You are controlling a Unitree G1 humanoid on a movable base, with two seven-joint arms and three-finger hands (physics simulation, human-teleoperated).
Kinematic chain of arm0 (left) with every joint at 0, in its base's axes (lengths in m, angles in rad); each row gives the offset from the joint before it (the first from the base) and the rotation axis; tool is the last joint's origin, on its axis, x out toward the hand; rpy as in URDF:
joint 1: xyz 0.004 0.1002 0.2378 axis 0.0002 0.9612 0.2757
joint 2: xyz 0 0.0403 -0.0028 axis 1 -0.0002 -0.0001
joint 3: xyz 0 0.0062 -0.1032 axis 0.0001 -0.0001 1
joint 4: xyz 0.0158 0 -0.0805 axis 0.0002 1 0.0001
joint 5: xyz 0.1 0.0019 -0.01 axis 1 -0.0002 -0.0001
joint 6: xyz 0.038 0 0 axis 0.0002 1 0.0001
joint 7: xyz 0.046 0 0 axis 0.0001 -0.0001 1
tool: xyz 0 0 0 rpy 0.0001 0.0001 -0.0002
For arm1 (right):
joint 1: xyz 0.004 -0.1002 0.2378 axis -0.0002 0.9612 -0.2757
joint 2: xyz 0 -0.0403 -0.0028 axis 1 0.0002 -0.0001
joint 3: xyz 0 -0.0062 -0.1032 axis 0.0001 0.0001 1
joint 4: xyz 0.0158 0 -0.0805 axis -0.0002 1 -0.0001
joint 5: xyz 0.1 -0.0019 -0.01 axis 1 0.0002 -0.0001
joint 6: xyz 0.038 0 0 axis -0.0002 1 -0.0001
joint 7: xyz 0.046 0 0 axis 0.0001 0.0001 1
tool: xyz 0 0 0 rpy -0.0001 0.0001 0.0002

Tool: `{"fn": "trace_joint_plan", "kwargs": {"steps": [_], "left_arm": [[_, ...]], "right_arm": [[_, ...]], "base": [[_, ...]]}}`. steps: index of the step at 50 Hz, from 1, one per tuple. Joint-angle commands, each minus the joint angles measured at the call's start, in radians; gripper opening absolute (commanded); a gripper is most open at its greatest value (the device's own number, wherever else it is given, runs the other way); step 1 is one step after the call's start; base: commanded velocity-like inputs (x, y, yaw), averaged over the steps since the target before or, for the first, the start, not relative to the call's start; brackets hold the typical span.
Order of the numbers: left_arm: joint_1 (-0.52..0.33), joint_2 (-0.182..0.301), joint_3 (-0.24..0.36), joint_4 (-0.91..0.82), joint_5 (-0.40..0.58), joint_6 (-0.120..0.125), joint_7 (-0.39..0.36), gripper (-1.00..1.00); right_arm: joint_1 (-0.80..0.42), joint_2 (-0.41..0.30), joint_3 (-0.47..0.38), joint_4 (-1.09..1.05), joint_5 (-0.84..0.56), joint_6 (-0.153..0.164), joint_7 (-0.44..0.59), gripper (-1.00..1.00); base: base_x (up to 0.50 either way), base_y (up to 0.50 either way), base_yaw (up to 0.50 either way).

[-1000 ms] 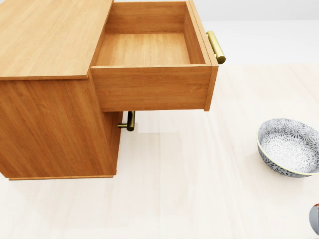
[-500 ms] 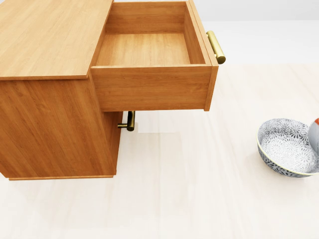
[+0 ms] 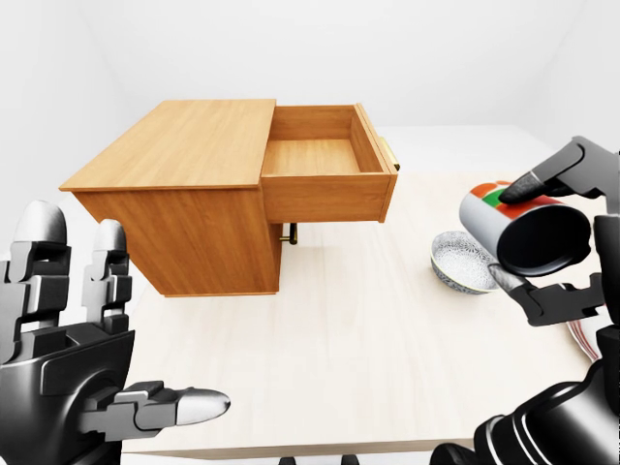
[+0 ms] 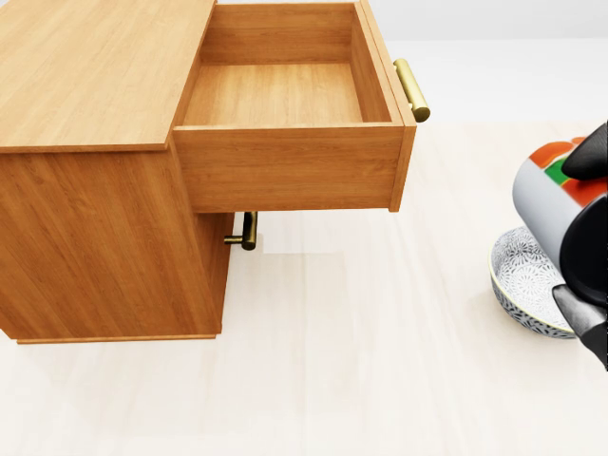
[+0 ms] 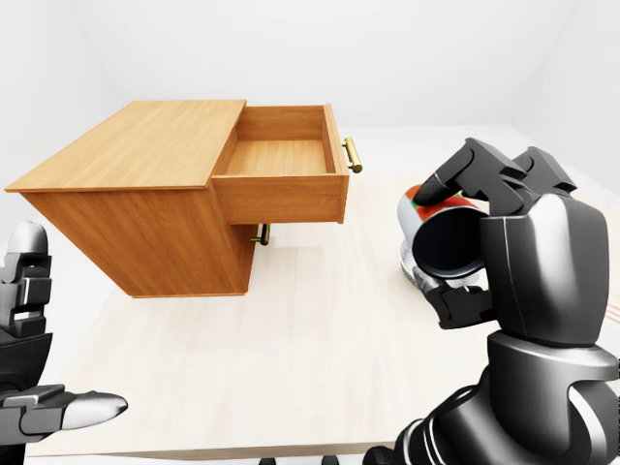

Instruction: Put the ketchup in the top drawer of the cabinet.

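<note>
The black and grey right hand [image 5: 484,242] is raised above the pale wooden table [image 3: 349,358], its fingers [image 3: 542,179] wrapped over the top and its thumb under the bottom of a white, cylindrical ketchup container with a red and green label [image 3: 518,228]. The container lies tilted in that grip, clear of the table, its dark round end turned toward the cameras. Directly below the hand and container sits a round ceramic bowl with a grey-and-white floral pattern [image 4: 527,285], resting on the table and partly hidden by them in the head view.

To the left of the right hand, well apart from it, stands a light-brown wooden cabinet [image 3: 184,184]. Its top drawer [image 4: 285,104] is pulled fully out toward the hand's side, showing a bare wooden bottom, with a brass bar handle [image 4: 411,89] on its face. A second brass handle [image 4: 247,231] shows beneath the open drawer.

The left hand [image 3: 68,358] is held low at the bottom left of the left-eye view, fingers spread and upright, thumb extended, gripping nothing and far from the cabinet and container.
</note>
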State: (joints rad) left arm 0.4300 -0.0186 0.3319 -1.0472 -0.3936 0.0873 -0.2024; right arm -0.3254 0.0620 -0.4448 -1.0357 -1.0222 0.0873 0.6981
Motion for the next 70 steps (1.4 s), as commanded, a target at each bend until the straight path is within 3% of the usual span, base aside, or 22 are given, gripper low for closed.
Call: {"fn": "trace_joint_plan", "kwargs": {"steps": [1,9,11,16,17,23,27,31,36,47,51,58,70], "left_arm": [[0.003,0.005,-0.002,0.000,-0.003,0.000,0.004,1.00],[0.003,0.005,-0.002,0.000,-0.003,0.000,0.004,1.00],[-0.001,0.007,0.000,0.000,-0.006,0.000,0.008,1.00],[-0.011,0.009,0.013,0.000,-0.016,0.000,0.009,1.00],[-0.011,0.007,0.009,0.000,-0.011,0.000,0.009,1.00],[-0.016,-0.004,0.013,0.000,-0.003,0.000,-0.002,1.00],[-0.011,0.000,0.007,0.000,-0.003,0.000,0.002,1.00],[-0.012,0.004,0.012,0.000,-0.010,0.000,0.005,1.00],[-0.021,0.013,0.028,0.000,-0.029,0.000,0.015,1.00],[-0.024,-0.006,0.012,0.000,0.002,0.000,-0.002,1.00],[-0.026,-0.004,0.019,0.000,-0.006,0.000,-0.002,1.00],[-0.036,-0.015,0.019,0.000,0.007,0.000,-0.011,1.00],[-0.026,-0.028,-0.003,0.000,0.035,0.000,-0.023,1.00]], "right_arm": [[-0.024,0.063,0.010,-0.011,-0.028,0.000,0.000,-1.00],[-0.024,0.063,0.010,-0.011,-0.028,0.000,0.000,-1.00],[-0.039,0.034,0.047,-0.011,-0.051,0.000,0.000,-1.00],[-0.108,-0.188,0.247,-0.011,-0.159,0.000,0.000,-1.00],[-0.129,-0.269,0.299,-0.011,-0.167,0.000,0.000,-1.00],[-0.222,-0.542,0.414,-0.011,-0.123,0.000,0.000,-1.00],[-0.325,-0.607,0.458,0.064,-0.101,0.000,0.000,-1.00],[-0.419,-0.622,0.495,0.137,-0.085,0.000,0.000,-1.00],[-0.521,-0.581,0.518,0.237,-0.084,0.000,0.000,-1.00],[-0.852,-0.371,0.472,0.658,-0.125,0.000,0.000,-1.00],[-0.919,-0.334,0.450,0.755,-0.133,0.000,0.000,-1.00],[-1.007,-0.329,0.412,0.930,-0.033,0.000,0.000,-1.00],[-1.166,-0.370,0.388,1.336,0.256,0.000,0.000,-1.00]], "base": [[0.00,0.00,0.00],[0.00,0.00,0.00],[0.00,0.00,0.00],[0.00,0.00,0.00],[0.00,0.00,0.00],[0.00,0.00,0.00],[0.00,0.00,0.00],[0.00,0.00,0.00],[0.00,0.00,0.00],[0.00,0.00,0.00],[0.00,0.00,0.00],[0.00,0.00,0.00],[0.00,0.00,0.00]]}}
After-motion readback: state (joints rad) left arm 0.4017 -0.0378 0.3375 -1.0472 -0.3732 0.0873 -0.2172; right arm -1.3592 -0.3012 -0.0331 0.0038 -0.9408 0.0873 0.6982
